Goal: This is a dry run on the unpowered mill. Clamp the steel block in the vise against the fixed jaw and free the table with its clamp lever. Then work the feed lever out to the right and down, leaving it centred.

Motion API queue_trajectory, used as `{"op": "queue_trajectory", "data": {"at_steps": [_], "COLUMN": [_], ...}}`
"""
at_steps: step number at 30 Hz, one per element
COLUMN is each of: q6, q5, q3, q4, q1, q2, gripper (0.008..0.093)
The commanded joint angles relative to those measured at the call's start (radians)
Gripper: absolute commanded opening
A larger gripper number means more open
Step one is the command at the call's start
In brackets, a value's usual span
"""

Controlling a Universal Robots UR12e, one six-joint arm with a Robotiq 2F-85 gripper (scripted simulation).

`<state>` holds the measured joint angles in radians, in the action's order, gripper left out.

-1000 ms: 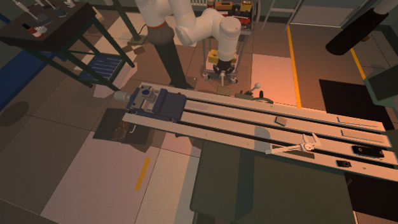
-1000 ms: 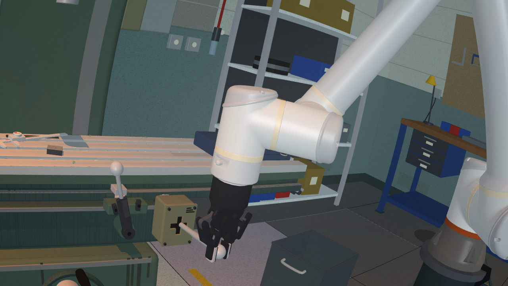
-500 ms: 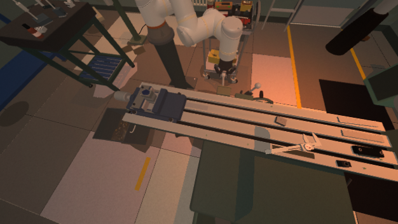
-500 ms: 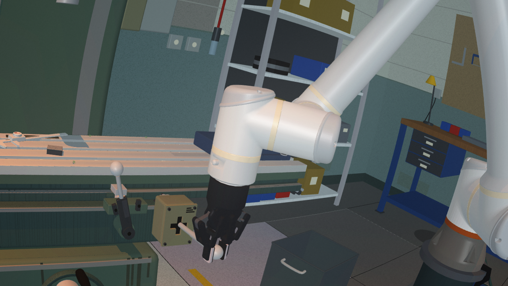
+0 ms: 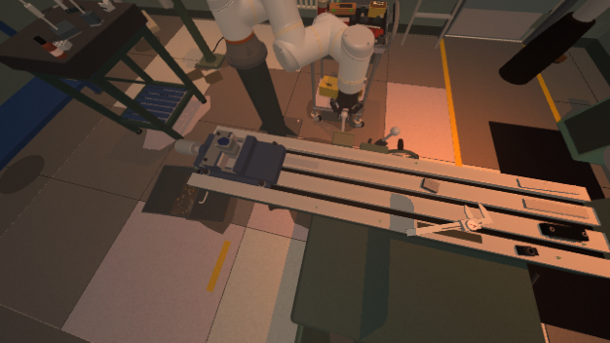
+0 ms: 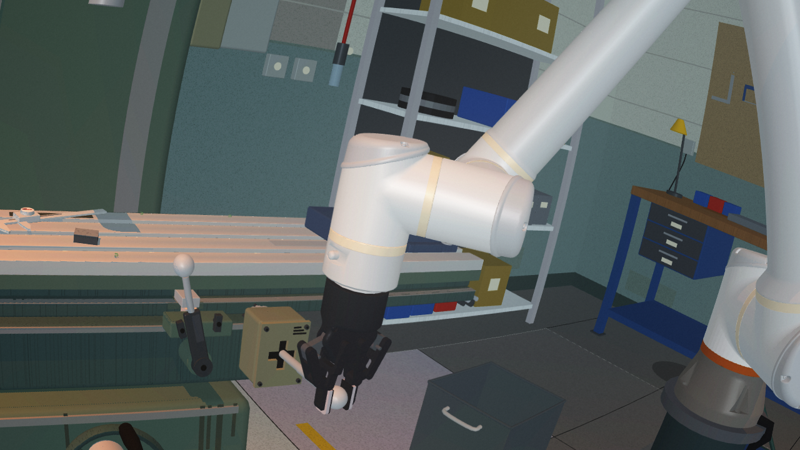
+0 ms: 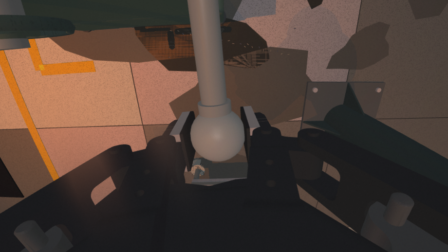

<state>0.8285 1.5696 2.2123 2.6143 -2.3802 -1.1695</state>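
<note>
On the front face of the mill, below the table, a tan control box with a black cross-shaped slot carries the feed lever, a pale rod ending in a ball knob. My gripper reaches down from above and its two fingers are clamped on either side of that ball knob. The lever slants down and outward from the box. To its left stands the table clamp lever, upright with a white ball on top. At the far right end of the table sits the blue vise.
A dark bin with a handle stands on the floor just right of my gripper. A handwheel sits low under the mill. On the table lie a small block and a caliper. A shelving rack stands behind my arm.
</note>
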Motion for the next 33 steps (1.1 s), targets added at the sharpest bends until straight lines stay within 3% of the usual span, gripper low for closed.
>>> {"op": "queue_trajectory", "data": {"at_steps": [1,33], "q6": [-0.002,-0.066], "q5": [0.001,0.001], "q3": [-0.001,-0.017], "q4": [-0.001,-0.008], "q1": [0.0,-0.011], "q2": [-0.001,0.008], "gripper": [0.008,0.008]}}
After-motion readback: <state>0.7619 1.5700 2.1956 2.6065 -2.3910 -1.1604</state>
